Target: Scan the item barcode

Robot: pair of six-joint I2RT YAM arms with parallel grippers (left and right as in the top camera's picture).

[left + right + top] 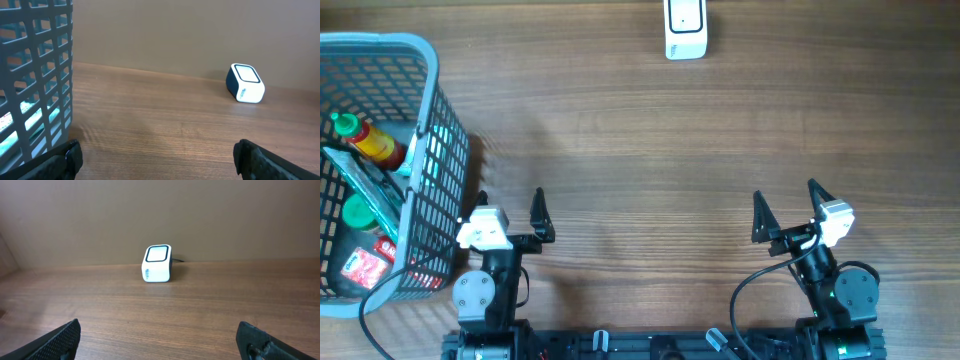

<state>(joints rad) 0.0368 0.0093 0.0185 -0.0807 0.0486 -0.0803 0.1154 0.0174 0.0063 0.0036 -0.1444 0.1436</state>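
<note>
Held black left pincer (pixel 510 197) and right pincer (pixel 785 192) open, empty, lower frame; saw white boxy scanner (pixel 686 28) top centre.

Brown wood-grain worktop (pixel 620 150), seen from overhead, its grain running left to right across the whole view. In both wrist views a plain, matte grey-brown wall (pixel 160 215) rises directly from the worktop's far edge, meeting it in a straight horizontal line. Lighting is soft and even: a faint pale sheen lies on the wood, and shadows are weak and diffuse.
</note>
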